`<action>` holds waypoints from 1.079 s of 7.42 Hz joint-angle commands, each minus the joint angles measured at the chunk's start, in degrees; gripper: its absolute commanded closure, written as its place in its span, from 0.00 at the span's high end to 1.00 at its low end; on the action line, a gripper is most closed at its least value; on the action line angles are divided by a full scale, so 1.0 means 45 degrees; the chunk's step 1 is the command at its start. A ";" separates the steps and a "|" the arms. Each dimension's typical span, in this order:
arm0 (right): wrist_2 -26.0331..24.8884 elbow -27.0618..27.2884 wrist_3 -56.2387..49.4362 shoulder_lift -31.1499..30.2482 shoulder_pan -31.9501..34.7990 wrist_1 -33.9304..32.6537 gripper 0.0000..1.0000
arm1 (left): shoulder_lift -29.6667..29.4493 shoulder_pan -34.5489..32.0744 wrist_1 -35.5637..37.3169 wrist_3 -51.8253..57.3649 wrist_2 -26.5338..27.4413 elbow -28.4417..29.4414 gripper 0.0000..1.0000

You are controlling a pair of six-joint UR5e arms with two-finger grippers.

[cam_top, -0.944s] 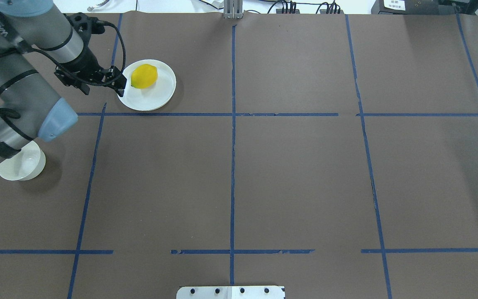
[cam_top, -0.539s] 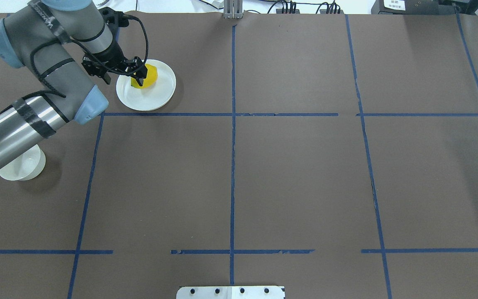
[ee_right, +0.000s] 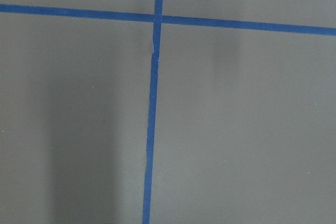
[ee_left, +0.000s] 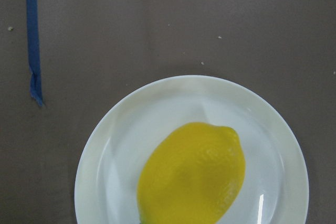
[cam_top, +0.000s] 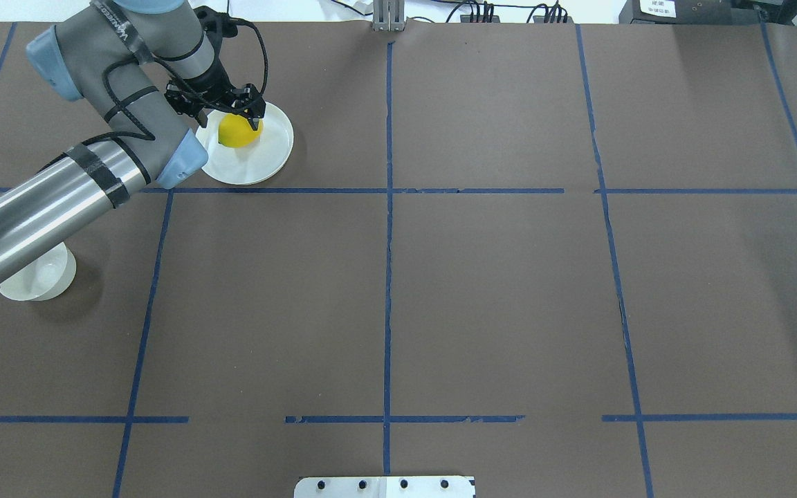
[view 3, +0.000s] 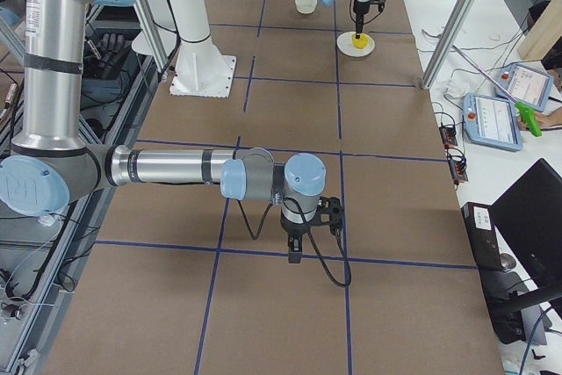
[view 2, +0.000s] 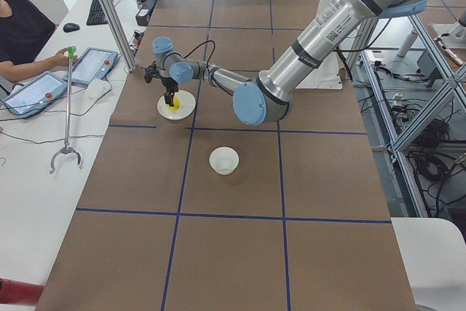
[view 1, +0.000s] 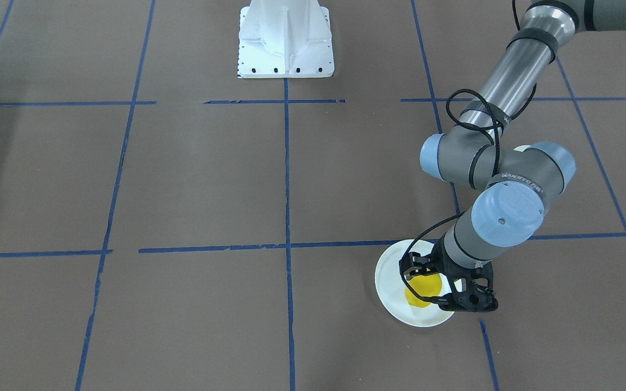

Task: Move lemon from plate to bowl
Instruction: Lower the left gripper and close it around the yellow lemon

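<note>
The yellow lemon [cam_top: 238, 133] lies on the flat white plate [cam_top: 270, 155] at the far left of the table. My left gripper [cam_top: 228, 122] hangs over the lemon, open, with one finger on each side of it; the front-facing view [view 1: 431, 286] shows this too. The left wrist view shows the lemon [ee_left: 194, 174] on the plate [ee_left: 121, 129] from above, with no fingers in it. The small white bowl [cam_top: 39, 280] stands nearer me, partly under my left forearm, and shows whole in the left side view [view 2: 224, 159]. My right gripper [view 3: 294, 254] shows only in the right side view, low over bare table; I cannot tell its state.
Blue tape lines divide the brown table cover. The white robot base plate [view 1: 286, 41] is at the near middle edge. An operator [view 2: 22, 34], tablets and a grabber stick lie beyond the table's left end, next to an aluminium post [view 2: 109, 12].
My left arm has swung from the plate's left rim to above the lemon, and the open fingers now stand on either side of it. Lemon, plate and bowl have not moved.
</note>
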 commanded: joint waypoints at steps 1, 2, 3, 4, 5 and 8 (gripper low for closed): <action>0.0008 0.0000 0.0000 0.0000 0.0000 0.0000 1.00 | -0.0196 0.0001 -0.0622 -0.0017 0.0107 0.0641 1.00; 0.0008 0.0000 0.0000 0.0000 0.0000 0.0000 1.00 | -0.0313 0.0001 -0.0916 -0.0056 0.0107 0.1050 1.00; 0.0008 0.0019 0.0000 0.0000 0.0000 0.0000 1.00 | -0.0372 0.0001 -0.1112 -0.0057 0.0107 0.1248 1.00; 0.0008 0.0000 0.0000 0.0000 0.0000 0.0000 1.00 | -0.0411 0.0001 -0.1114 -0.0076 0.0107 0.1288 1.00; 0.0008 0.0000 0.0000 0.0000 0.0000 0.0000 1.00 | -0.0451 0.0001 -0.1133 -0.0076 0.0107 0.1385 1.00; 0.0008 0.0000 0.0000 0.0000 0.0000 0.0000 1.00 | -0.0802 0.0040 -0.1738 -0.0096 0.0107 0.2226 1.00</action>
